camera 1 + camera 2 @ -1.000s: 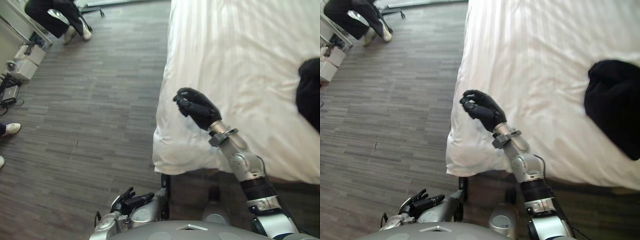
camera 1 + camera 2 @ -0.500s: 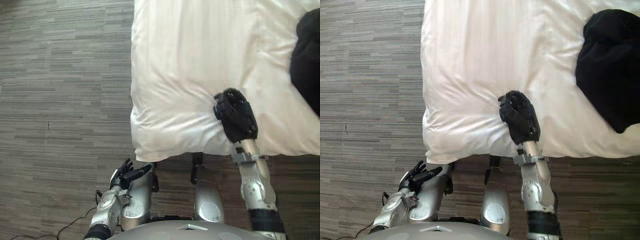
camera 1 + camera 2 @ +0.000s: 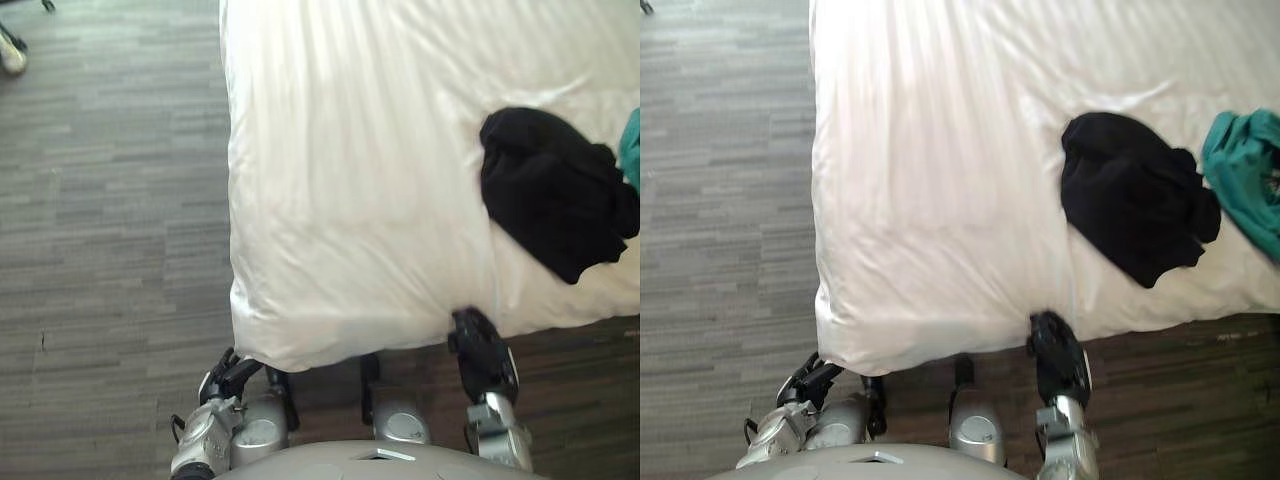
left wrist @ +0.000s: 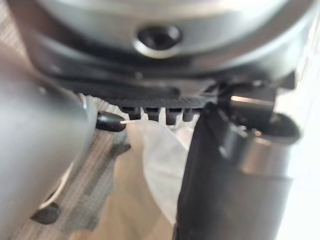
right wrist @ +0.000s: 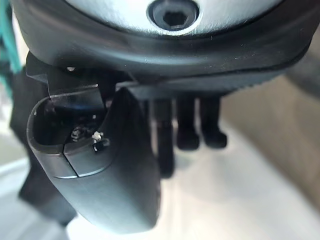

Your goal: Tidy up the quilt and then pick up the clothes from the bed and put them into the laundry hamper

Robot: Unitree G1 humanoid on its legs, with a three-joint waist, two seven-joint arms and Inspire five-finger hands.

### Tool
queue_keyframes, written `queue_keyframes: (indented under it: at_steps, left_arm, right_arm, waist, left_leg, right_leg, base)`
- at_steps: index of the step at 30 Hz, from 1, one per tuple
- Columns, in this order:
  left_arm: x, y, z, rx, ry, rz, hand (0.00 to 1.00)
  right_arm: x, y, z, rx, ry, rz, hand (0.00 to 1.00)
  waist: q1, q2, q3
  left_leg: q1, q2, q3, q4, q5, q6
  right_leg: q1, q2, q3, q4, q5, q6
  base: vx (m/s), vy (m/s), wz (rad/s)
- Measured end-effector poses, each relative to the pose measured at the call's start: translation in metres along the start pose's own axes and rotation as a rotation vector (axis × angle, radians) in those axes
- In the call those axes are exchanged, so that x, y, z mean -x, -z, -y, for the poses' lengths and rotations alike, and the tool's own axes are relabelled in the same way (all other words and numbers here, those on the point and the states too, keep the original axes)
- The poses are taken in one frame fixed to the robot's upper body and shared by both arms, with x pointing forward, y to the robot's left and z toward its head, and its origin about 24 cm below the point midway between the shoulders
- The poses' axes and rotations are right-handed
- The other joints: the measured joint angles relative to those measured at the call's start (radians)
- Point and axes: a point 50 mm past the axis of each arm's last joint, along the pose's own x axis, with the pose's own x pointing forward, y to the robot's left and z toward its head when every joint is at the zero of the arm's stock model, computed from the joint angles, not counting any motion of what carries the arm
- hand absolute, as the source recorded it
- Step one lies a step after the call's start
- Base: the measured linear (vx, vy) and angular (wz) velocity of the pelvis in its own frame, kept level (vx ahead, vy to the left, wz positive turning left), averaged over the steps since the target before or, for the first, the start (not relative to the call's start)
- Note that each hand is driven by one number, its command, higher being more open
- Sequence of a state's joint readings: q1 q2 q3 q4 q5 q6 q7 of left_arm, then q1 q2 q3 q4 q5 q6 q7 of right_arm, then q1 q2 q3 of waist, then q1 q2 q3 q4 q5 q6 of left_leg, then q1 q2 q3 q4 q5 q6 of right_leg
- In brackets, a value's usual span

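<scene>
A white quilt lies smooth over the bed, its near corner hanging toward me. On it at the right lies a crumpled black garment, with a teal garment beside it at the view's right edge. My right hand hangs just off the quilt's near edge, below the black garment. Its fingers are relaxed and hold nothing, with white quilt showing past them. Low by my body under the quilt's corner is my left hand, loosely open and empty.
Grey striped floor runs along the bed's left side and in front of it. A person's shoe shows at the far top left.
The camera has swung right along the bed, bringing the teal garment into view. My right hand has drawn back from on top of the quilt to just off its near edge.
</scene>
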State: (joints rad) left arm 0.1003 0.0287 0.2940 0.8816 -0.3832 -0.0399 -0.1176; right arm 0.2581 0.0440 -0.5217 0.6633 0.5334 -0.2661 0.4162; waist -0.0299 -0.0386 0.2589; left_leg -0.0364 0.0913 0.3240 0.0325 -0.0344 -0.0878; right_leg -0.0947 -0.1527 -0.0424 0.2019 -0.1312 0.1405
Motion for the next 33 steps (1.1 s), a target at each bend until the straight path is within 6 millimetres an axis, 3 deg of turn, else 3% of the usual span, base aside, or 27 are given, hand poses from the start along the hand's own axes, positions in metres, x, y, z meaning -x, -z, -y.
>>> queue_keyframes:
  at_steps: [1,3,5,7,9,11,14,21,25,27,30,33]
  left_arm:
    - [0.002,0.006,-0.004,0.023,-0.015,-0.015,1.0]
    - [0.006,0.015,-0.01,0.052,-0.047,-0.036,1.0]
    - [0.01,0.026,-0.015,0.013,-0.067,-0.075,1.0]
    - [0.013,0.032,-0.018,-0.026,-0.072,-0.11,1.0]
    - [0.015,0.037,-0.023,-0.049,-0.085,-0.142,1.0]
    - [0.015,0.035,-0.024,-0.075,-0.083,-0.151,1.0]
    - [0.014,0.034,-0.023,-0.118,-0.063,-0.168,1.0]
    - [0.013,0.033,-0.02,-0.257,-0.017,-0.203,1.0]
    - [0.013,0.035,-0.018,-0.267,-0.005,-0.212,1.0]
    - [0.012,0.032,-0.018,-0.289,-0.005,-0.205,1.0]
    - [0.012,0.029,-0.021,-0.292,-0.016,-0.197,1.0]
    - [0.011,0.033,-0.018,-0.296,0.004,-0.194,1.0]
  right_arm:
    - [0.013,0.014,0.018,0.02,0.084,-0.079,1.0]
    - [0.036,0.034,0.034,0.068,0.142,-0.199,1.0]
    - [0.053,0.05,0.039,0.145,0.128,-0.317,1.0]
    - [0.055,0.059,0.034,0.194,0.099,-0.374,1.0]
    - [0.051,0.06,0.029,0.255,0.046,-0.405,1.0]
    - [0.037,0.062,0.011,0.307,-0.054,-0.422,1.0]
    - [0.018,0.066,-0.011,0.324,-0.112,-0.43,1.0]
    - [0.02,0.065,0.009,0.432,-0.082,-0.555,1.0]
    - [0.02,0.062,0.017,0.451,-0.036,-0.565,1.0]
    - [0.02,0.063,0.021,0.458,0.003,-0.595,1.0]
    - [0.01,0.062,0.013,0.489,-0.017,-0.607,1.0]
    - [-0.001,0.053,0.009,0.491,-0.027,-0.572,1.0]
  waist:
    - [-0.001,0.005,-0.023]
    - [-0.003,0.012,-0.053]
    - [-0.004,0.019,-0.088]
    - [-0.005,0.02,-0.109]
    - [-0.003,0.009,-0.139]
    - [-0.002,-0.005,-0.154]
    - [0.002,-0.005,-0.158]
    - [-0.001,0.031,-0.153]
    - [-0.003,0.035,-0.152]
    - [0.002,0.032,-0.15]
    - [0.001,0.026,-0.148]
    - [-0.007,0.04,-0.151]
  left_leg:
    - [0.023,0.0,-0.001,-0.004,-0.006,-0.001]
    - [0.059,-0.001,-0.001,-0.018,-0.008,-0.002]
    - [0.094,-0.002,-0.012,-0.043,-0.008,-0.003]
    - [0.119,-0.004,-0.027,-0.063,-0.001,-0.006]
    - [0.141,-0.01,-0.043,-0.09,0.016,-0.006]
    - [0.153,-0.014,-0.071,-0.116,0.041,-0.005]
    - [0.15,-0.017,-0.112,-0.118,0.064,-0.003]
    - [0.126,-0.029,-0.194,-0.122,0.097,0.003]
    - [0.107,-0.025,-0.14,-0.111,0.091,0.01]
    - [0.072,-0.02,-0.14,-0.031,0.07,0.024]
    - [0.062,-0.028,-0.152,0.042,0.053,0.008]
    - [0.065,-0.027,-0.227,-0.008,0.051,0.004]
  right_leg:
    - [0.028,-0.001,-0.013,-0.01,0.0,0.0]
    - [0.065,-0.002,-0.027,-0.021,0.0,0.0]
    - [0.107,0.0,-0.054,-0.044,0.0,0.0]
    - [0.136,0.0,-0.07,-0.054,0.0,0.0]
    - [0.161,-0.002,-0.091,-0.067,0.001,0.001]
    - [0.188,-0.002,-0.121,-0.086,0.003,0.005]
    - [0.209,-0.004,-0.164,-0.101,0.004,0.006]
    - [0.24,-0.003,-0.25,-0.12,0.002,0.008]
    - [0.254,-0.018,-0.294,-0.133,0.001,0.019]
    - [0.247,-0.031,-0.28,-0.121,0.007,0.017]
    - [0.221,-0.04,-0.207,-0.097,0.014,0.028]
    - [0.135,-0.036,-0.131,-0.057,0.018,0.031]
  base:
    - [0.14,0.018,0.04]
    - [0.1,0.008,0.04]
    - [0.09,-0.005,0.13]
    - [0.03,-0.005,0.23]
    - [-0.02,-0.004,0.27]
    - [-0.07,-0.026,0.32]
    - [-0.12,-0.035,0.38]
    - [-0.13,-0.014,0.35]
    - [-0.05,0.026,0.32]
    - [0.03,0.058,-0.03]
    - [0.04,0.031,-0.59]
    - [-0.01,-0.008,-0.74]
